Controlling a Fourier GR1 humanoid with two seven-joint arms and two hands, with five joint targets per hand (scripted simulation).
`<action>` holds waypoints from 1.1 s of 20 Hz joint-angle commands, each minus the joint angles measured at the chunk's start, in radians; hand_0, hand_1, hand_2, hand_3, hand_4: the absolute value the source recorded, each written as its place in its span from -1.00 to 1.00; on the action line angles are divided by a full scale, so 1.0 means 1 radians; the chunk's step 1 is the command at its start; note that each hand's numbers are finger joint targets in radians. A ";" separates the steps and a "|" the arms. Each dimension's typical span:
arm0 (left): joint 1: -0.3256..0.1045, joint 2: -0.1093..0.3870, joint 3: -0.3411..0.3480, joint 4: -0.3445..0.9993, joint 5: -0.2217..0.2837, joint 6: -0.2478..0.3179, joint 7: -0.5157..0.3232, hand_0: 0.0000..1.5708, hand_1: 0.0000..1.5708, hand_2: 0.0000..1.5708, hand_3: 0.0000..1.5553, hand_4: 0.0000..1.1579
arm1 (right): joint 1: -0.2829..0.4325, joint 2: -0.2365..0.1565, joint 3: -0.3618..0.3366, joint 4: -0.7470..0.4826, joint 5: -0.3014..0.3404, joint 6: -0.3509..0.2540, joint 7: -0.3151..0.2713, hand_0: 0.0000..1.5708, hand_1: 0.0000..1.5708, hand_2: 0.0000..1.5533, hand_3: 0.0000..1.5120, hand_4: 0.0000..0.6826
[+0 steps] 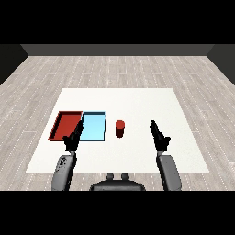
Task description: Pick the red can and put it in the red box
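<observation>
Red can (120, 128), red tray (65, 125), light blue tray (93, 126)

Two trays are set side by side on the table (137, 101), touching: one tray (62, 126) at nine o'clock of the other tray (94, 127). A can (120, 129) is stood upright on the table, at three o'clock of both trays, just beside the nearer one.

Two grey forearms, rounded and tapering slightly toward the wrist, each end in a black hand: left hand (72, 140) and right hand (159, 137). Behind the fingers, each slender black palm meets its grey casing; the left forearm bears small dark markings.
</observation>
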 commanded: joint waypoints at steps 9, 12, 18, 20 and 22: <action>-0.063 -0.031 0.070 -0.115 0.058 -0.015 -0.271 -1.00 -1.00 -1.00 -1.00 -1.00 | -0.037 -0.008 -0.059 -0.065 -0.081 0.095 -0.213 -1.00 -1.00 -1.00 -1.00 -1.00; 0.002 -0.059 0.028 -0.141 0.029 -0.013 -0.328 -1.00 -1.00 -1.00 -1.00 -1.00 | -0.005 0.000 -0.055 0.012 -0.059 0.117 -0.341 -1.00 -1.00 -1.00 -1.00 -1.00; 0.009 -0.031 0.067 -0.041 0.038 -0.053 -0.437 -1.00 -1.00 -1.00 -1.00 -1.00 | -0.135 0.005 -0.082 0.149 -0.033 0.084 -0.351 -1.00 -1.00 -1.00 -1.00 -1.00; -0.011 -0.027 0.075 -0.072 0.051 -0.050 -0.391 -1.00 -1.00 -1.00 -1.00 -1.00 | -0.024 -0.053 -0.121 0.040 -0.093 0.168 -0.356 -1.00 -1.00 -1.00 -1.00 -1.00; -0.081 -0.038 0.078 -0.003 0.031 -0.024 -0.401 -1.00 -1.00 -1.00 -1.00 -1.00 | -0.008 -0.038 -0.115 0.012 -0.110 0.167 -0.333 -1.00 -1.00 -1.00 -1.00 -1.00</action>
